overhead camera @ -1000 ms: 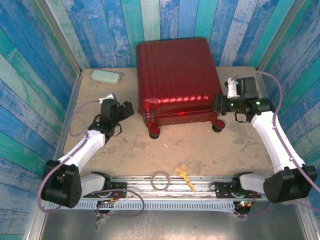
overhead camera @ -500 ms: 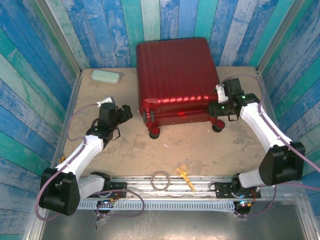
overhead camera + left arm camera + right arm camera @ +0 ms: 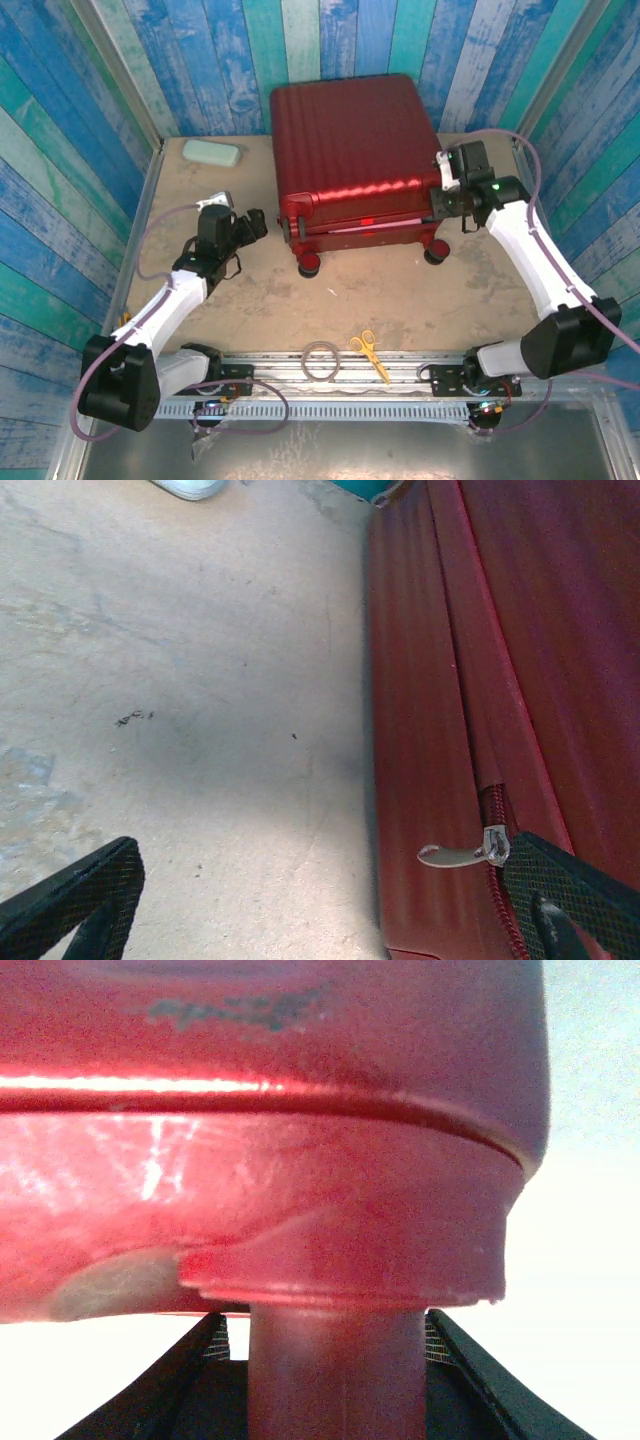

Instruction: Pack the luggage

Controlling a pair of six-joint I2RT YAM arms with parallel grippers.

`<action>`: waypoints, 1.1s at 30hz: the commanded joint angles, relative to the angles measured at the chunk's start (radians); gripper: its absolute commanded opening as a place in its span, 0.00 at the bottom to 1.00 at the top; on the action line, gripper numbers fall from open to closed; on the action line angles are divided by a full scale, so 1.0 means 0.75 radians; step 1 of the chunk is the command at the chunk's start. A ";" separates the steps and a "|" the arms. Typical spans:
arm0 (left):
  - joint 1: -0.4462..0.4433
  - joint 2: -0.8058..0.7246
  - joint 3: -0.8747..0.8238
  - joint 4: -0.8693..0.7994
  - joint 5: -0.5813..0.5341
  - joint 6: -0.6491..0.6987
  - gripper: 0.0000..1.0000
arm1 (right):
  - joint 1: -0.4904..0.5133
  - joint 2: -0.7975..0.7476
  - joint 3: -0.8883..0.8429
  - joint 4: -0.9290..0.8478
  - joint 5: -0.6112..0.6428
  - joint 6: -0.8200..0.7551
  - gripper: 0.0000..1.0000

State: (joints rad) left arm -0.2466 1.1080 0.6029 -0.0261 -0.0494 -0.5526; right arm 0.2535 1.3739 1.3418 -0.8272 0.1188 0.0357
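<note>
The red ribbed luggage point(image 3: 355, 150) lies flat at the back middle of the table, wheels toward me. A thin pale gap point(image 3: 375, 224) shows along its near edge between the two shells. My right gripper point(image 3: 441, 206) is at the near right corner, its fingers point(image 3: 470, 1370) closed on either side of a red post point(image 3: 335, 1370) under the shell's rim point(image 3: 300, 1200). My left gripper point(image 3: 254, 222) stands open beside the left side of the luggage point(image 3: 500, 680). Its right finger point(image 3: 575, 890) is next to a silver zipper pull point(image 3: 462, 853), without holding it.
A pale green pad point(image 3: 212, 153) lies at the back left of the table point(image 3: 400, 300). Yellow-handled scissors point(image 3: 370, 352) and a grey ring point(image 3: 320, 360) rest near the front rail. Blue plank walls close in the back and sides.
My right gripper moved in against the near right corner of the luggage and closed on it. The upper shell's near edge rose, showing a pale gap. The left arm barely shifted.
</note>
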 commanded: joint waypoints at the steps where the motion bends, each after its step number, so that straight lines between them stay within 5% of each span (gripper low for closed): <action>1: 0.000 0.034 -0.034 0.112 0.129 0.026 0.95 | -0.028 -0.026 0.073 -0.014 0.159 -0.025 0.13; 13: -0.060 0.134 -0.131 0.341 0.234 -0.017 0.91 | -0.080 -0.019 -0.075 -0.032 0.290 0.131 0.19; 17: -0.144 0.189 -0.148 0.441 0.198 -0.120 0.89 | -0.161 0.035 -0.123 0.025 0.184 0.130 0.40; 19: -0.188 0.253 -0.177 0.513 0.149 -0.243 0.87 | -0.192 0.077 -0.103 0.022 0.134 0.129 0.62; 22: -0.260 0.294 -0.263 0.717 0.107 -0.426 0.83 | -0.196 0.070 -0.064 -0.016 0.122 0.144 0.76; 28: -0.434 0.306 -0.324 0.891 -0.120 -0.651 0.82 | -0.140 -0.058 0.005 -0.121 0.089 0.184 0.82; 33: -0.532 0.420 -0.224 0.977 -0.132 -0.689 0.82 | 0.094 -0.099 0.129 -0.212 0.128 0.280 0.84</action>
State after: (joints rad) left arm -0.5800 1.3556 0.3649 0.5865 -0.2047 -1.0435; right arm 0.2462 1.3308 1.3808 -0.9245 0.1886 0.1822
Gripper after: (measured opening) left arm 0.818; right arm 0.837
